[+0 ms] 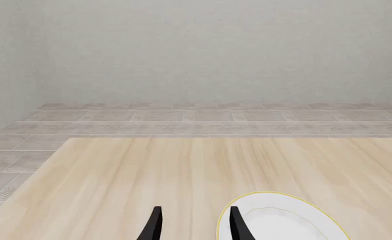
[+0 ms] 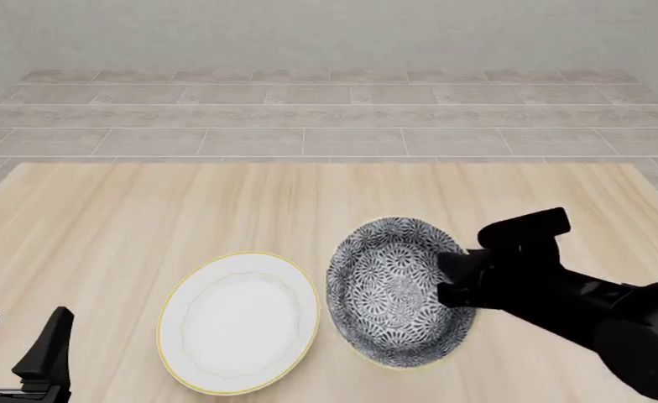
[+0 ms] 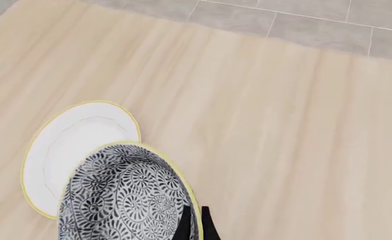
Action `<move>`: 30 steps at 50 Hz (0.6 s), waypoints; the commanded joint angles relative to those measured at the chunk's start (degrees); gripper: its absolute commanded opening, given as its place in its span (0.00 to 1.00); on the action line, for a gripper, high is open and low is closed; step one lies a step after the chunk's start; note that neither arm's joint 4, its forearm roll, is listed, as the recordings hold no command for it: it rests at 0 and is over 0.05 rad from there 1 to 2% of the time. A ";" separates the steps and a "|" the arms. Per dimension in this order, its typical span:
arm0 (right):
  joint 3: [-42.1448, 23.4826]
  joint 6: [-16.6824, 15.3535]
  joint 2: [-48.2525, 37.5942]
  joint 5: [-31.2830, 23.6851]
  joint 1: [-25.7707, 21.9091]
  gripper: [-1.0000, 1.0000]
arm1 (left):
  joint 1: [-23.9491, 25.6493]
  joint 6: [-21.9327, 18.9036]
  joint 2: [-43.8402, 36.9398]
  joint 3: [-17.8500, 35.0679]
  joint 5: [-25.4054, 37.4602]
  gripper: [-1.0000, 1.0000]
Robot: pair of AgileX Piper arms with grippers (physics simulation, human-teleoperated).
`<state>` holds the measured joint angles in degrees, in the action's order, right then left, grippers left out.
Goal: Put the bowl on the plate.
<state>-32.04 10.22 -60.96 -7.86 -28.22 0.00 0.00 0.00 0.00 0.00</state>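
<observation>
The right gripper was pinched on the bowl's near wall, one dark finger inside the rim and one outside, as seen from the right wrist. The bowl hung tilted in that grip, just right of the plate in the front view and seemingly lifted off the table, its left edge close to the plate's right edge. From the right wrist camera the bowl's rim overlapped part of the plate.

The hold took only a thin strip of wall on one side, so the bowl could likely swing or slip out during the carry across. Released while tilted, it might land on its edge, roll off, or knock the plate aside. Lowered too soon, its base could catch the plate's gold rim and push it away.

The left gripper rested apart from both dishes at the lower left corner, fingers spread and holding nothing.

The right arm's dark body covered the bowl's right side in the front view, hiding the grip point there. The right wrist picture cut off the fingers and the bowl's lower part, so how deep the grip sat could not be told. Whether the bowl fully cleared the table was also hard to judge.
</observation>
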 commanded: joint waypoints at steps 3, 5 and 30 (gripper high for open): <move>-7.55 -0.22 -2.08 -1.77 -2.91 0.00 | 0.00 0.00 0.00 0.00 0.00 1.00; -8.56 0.03 -2.91 -1.73 -3.61 0.00 | 0.00 0.00 0.00 0.00 0.00 1.00; -17.09 0.92 -11.41 0.64 -9.51 0.00 | 0.00 0.00 0.00 0.00 0.00 1.00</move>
<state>-46.85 10.20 -69.39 -8.69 -35.66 0.00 0.00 0.00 0.00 0.00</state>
